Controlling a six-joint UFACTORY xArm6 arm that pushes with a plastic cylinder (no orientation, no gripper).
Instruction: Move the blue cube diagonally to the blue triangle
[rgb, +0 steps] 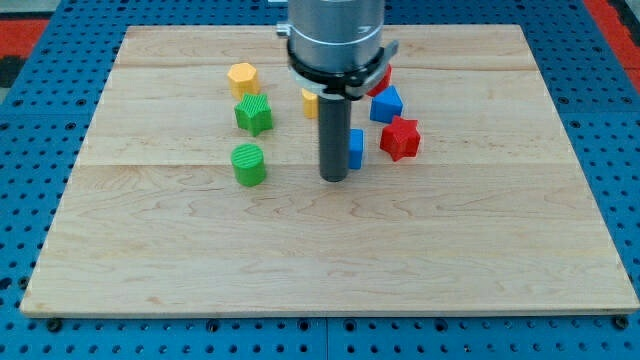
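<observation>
My tip (334, 178) rests on the board just left of a blue block (356, 149), which the rod partly hides; whether the tip touches it cannot be told. A second blue block (386, 104), triangular, sits further toward the view's top right. So the near one is the cube and the second the triangle.
A red star-like block (401, 138) lies right of the near blue block. Another red block (383, 78) and a yellow block (310, 102) peek out behind the arm. A yellow hexagon (242, 77), a green star (253, 114) and a green cylinder (248, 164) stand at the left.
</observation>
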